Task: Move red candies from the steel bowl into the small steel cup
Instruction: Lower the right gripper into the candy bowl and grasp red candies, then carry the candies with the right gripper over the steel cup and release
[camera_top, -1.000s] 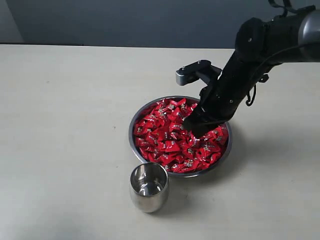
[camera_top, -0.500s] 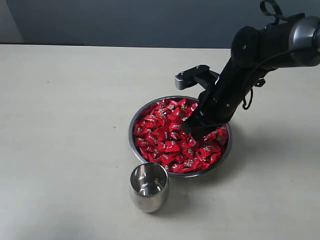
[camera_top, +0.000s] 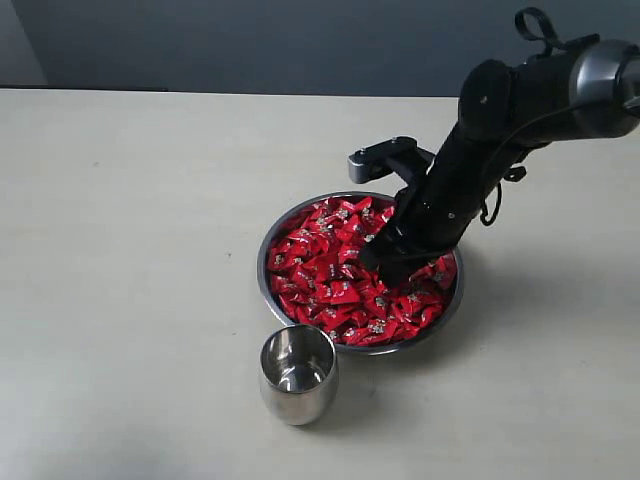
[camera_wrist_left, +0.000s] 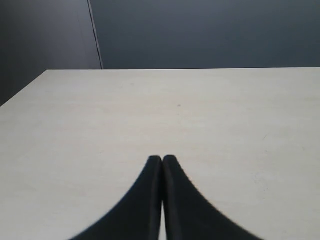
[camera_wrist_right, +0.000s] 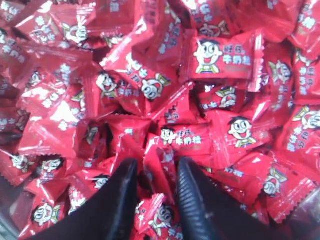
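Observation:
The steel bowl (camera_top: 262, 272) sits mid-table, heaped with red candies (camera_top: 325, 285). In front of it, toward the near table edge, stands the small steel cup (camera_top: 297, 372), upright, with nothing visible inside. My right gripper (camera_top: 375, 262) is dug into the right half of the pile. In the right wrist view its fingers (camera_wrist_right: 155, 167) sit close together with one red candy (camera_wrist_right: 161, 176) wedged upright between them and more candies (camera_wrist_right: 222, 55) all around. My left gripper (camera_wrist_left: 162, 159) hangs shut and empty over bare table, outside the exterior view.
The pale tabletop (camera_top: 130, 250) runs wide to the left of the bowl and cup. A dark wall (camera_top: 250, 40) backs the table's far edge. The right arm (camera_top: 520, 100) leans in from the upper right over the bowl's far rim.
The right gripper has sunk a little lower into the candy pile and its wrist has tilted lower. Bowl and cup have not moved.

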